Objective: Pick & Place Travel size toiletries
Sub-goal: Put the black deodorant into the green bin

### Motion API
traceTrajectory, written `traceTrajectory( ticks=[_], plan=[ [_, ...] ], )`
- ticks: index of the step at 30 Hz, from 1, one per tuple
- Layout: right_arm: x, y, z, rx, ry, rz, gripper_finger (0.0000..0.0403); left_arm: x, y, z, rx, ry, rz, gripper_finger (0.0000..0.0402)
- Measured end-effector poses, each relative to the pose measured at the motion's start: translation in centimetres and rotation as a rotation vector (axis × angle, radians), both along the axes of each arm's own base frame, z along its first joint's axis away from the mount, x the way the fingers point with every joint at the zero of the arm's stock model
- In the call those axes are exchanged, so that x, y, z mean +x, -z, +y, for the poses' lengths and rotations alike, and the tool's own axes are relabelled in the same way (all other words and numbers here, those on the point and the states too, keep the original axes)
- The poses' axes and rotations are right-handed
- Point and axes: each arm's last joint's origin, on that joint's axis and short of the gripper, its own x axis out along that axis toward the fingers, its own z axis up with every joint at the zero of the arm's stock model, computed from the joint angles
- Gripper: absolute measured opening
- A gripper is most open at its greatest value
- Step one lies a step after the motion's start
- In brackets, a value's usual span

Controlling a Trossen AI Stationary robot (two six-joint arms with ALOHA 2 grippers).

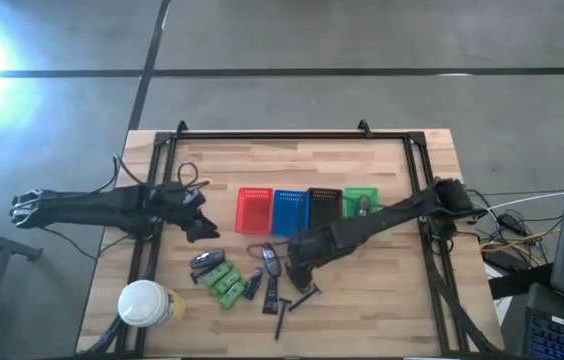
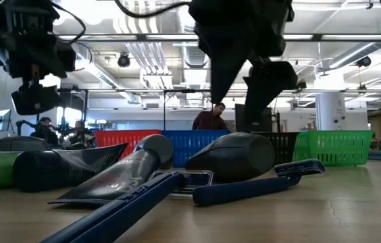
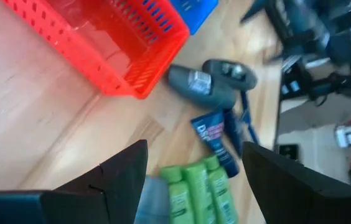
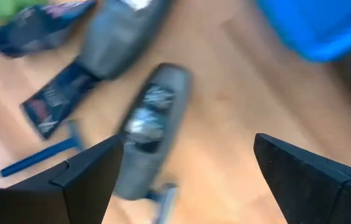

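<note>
Right gripper [image 4: 188, 171] above grey piece [image 4: 145, 127], jaws apart (nothing held): centre along body, descend straight. Left gripper [image 3: 194, 180] waits, jaws apart.

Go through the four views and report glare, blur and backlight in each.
High view: strong glare on the floor at upper left, table evenly lit. Low view: bright ceiling lights turn the right claw into a silhouette; the nearest razor is soft. Left wrist view: green bottles and red basket slightly blurred. Right wrist view: heaviest blur, the grey oblong piece smeared.
</note>
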Motion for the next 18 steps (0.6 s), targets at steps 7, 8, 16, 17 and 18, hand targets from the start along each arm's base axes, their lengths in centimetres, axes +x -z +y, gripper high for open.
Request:
traceTrajectory(
  ticks=[7, 8, 16, 17, 18],
  plan=[
    [1.8, 2.2, 2.3, -0.011, 0.064, 0.091, 0.0364, -0.1, -0.2, -0.1, -0.004, 0.037, -0.020, 0.0266],
    [2.1, 2.5, 2.4, -0.009, 0.077, 0.097, 0.0364, -0.1, -0.2, -0.1, 0.007, 0.045, -0.026, 0.0266],
    [3.9, 5.9, 2.8, -0.040, 0.109, 0.166, 0.0360, -0.2, -0.2, -0.3, 0.043, 0.156, -0.047, 0.0266],
    [4.0, 6.1, 2.8, -0.032, 0.109, 0.175, 0.0355, -0.2, -0.2, -0.3, 0.048, 0.166, -0.050, 0.0266],
    [4.1, 6.3, 2.8, -0.032, 0.109, 0.188, 0.0348, -0.2, -0.2, -0.4, 0.050, 0.176, -0.053, 0.0266]
  ],
)
